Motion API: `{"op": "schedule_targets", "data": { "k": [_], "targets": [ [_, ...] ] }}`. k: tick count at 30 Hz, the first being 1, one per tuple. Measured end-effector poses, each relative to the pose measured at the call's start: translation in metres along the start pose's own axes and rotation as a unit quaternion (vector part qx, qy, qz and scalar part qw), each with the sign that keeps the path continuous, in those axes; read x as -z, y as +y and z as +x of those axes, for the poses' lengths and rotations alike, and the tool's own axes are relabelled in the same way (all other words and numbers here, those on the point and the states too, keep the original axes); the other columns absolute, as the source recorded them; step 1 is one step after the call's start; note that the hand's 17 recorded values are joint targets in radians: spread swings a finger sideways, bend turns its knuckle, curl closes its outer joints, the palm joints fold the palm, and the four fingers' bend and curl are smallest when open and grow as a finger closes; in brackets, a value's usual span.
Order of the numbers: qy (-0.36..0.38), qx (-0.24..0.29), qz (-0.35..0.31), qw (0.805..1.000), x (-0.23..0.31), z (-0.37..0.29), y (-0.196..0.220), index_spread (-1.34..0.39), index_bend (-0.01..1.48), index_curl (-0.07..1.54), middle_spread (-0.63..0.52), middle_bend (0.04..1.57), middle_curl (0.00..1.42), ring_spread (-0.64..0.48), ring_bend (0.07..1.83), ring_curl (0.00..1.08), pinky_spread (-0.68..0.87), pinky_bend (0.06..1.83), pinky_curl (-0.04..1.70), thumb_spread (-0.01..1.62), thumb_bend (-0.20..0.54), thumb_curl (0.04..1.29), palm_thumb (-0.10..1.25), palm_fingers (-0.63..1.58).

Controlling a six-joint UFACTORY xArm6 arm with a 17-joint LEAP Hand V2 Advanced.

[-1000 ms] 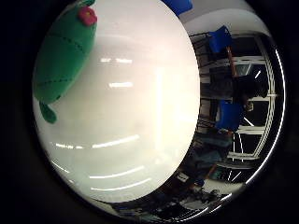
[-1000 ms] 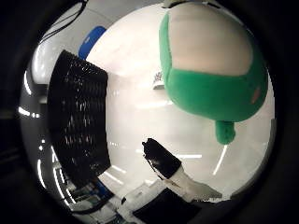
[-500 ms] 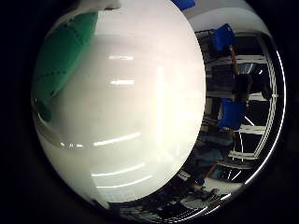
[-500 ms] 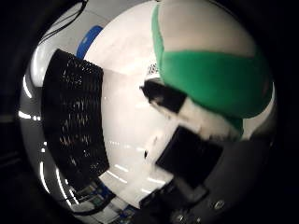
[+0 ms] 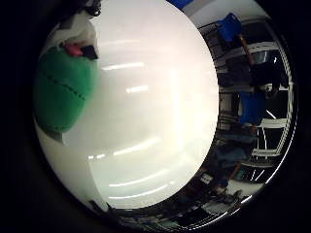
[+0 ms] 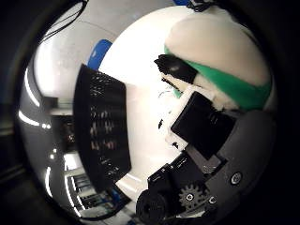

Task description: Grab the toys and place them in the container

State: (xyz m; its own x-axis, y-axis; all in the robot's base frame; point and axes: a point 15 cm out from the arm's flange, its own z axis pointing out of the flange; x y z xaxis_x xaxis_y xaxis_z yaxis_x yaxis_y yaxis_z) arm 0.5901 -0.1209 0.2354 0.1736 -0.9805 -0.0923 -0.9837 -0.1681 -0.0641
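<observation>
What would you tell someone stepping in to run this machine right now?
Right hand: fingers curled against the green and cream plush toy, apparently gripping it.
The toy is close to the palm, over the white table.
The black mesh container stands on the table, apart from the toy.
Done: toy grasped, it seems.
Left: carry it to the container and drop it in. No other toys are in view.
</observation>
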Motion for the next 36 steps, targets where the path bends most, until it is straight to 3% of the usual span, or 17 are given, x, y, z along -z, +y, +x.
{"op": "schedule_targets", "data": {
  "k": [18, 28, 36],
  "targets": [
    [-0.008, 0.083, -0.051, 0.995, 0.181, -0.166, 0.104, -0.21, 1.15, 0.83, -0.16, 1.35, 0.86, -0.25, 1.33, 0.86, -0.17, 1.23, 1.11, 1.12, -0.013, 0.58, 1.03, 1.06],
    [-0.005, 0.127, -0.050, 0.991, 0.209, -0.256, 0.130, -0.22, 1.12, 0.84, -0.16, 1.33, 0.86, -0.26, 1.31, 0.89, -0.18, 1.18, 1.20, 1.14, -0.011, 0.58, 1.03, 1.06],
    [-0.004, 0.131, -0.055, 0.990, 0.188, -0.299, 0.115, -0.22, 1.11, 0.85, -0.16, 1.33, 0.86, -0.26, 1.29, 0.91, -0.19, 1.15, 1.24, 1.14, -0.012, 0.58, 1.03, 1.07]
  ]
}}
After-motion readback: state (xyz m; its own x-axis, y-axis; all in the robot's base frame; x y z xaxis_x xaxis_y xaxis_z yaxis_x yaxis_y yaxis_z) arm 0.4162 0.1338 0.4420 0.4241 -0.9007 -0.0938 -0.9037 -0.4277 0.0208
